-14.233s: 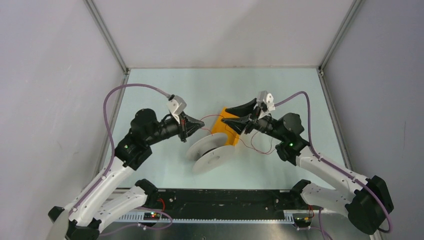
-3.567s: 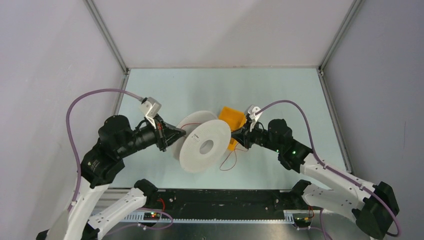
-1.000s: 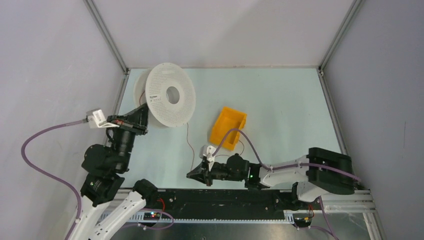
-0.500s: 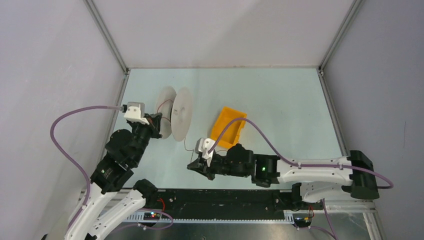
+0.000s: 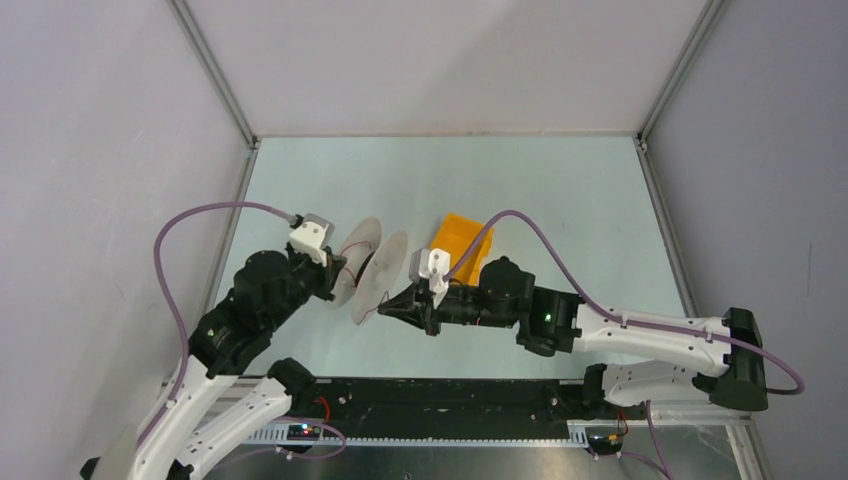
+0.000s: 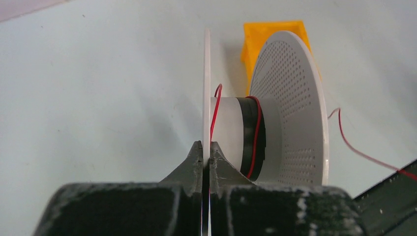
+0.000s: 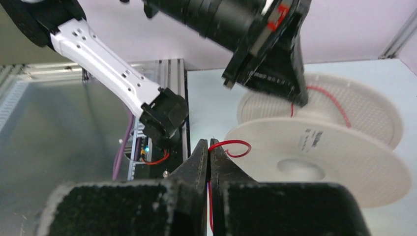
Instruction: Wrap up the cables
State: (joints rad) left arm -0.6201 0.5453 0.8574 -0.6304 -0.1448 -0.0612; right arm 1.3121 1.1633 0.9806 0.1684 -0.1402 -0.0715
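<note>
The spool point(image 5: 385, 268) looks like white plastic, dull rather than shiny. Its big round sides are full of tiny holes, and its middle drum is smooth. The cable point(image 6: 255, 137) on it is a thin red wire with a smooth, slightly shiny skin.

At two o'clock from the spool, the bin point(image 5: 462, 240) is bright orange plastic with a soft shine. The table point(image 5: 560, 190) is pale green, smooth and dull.

The fingers point(image 6: 189, 169) of the left gripper point(image 6: 202, 147) are black, rough and grainy with pale specks. The right gripper point(image 7: 208, 145) looks the same. The arm shells point(image 5: 650, 335) are smooth white plastic. The lilac hoses point(image 5: 230, 205) look rubbery. The corner rails point(image 5: 213, 75) are dull grey metal.
</note>
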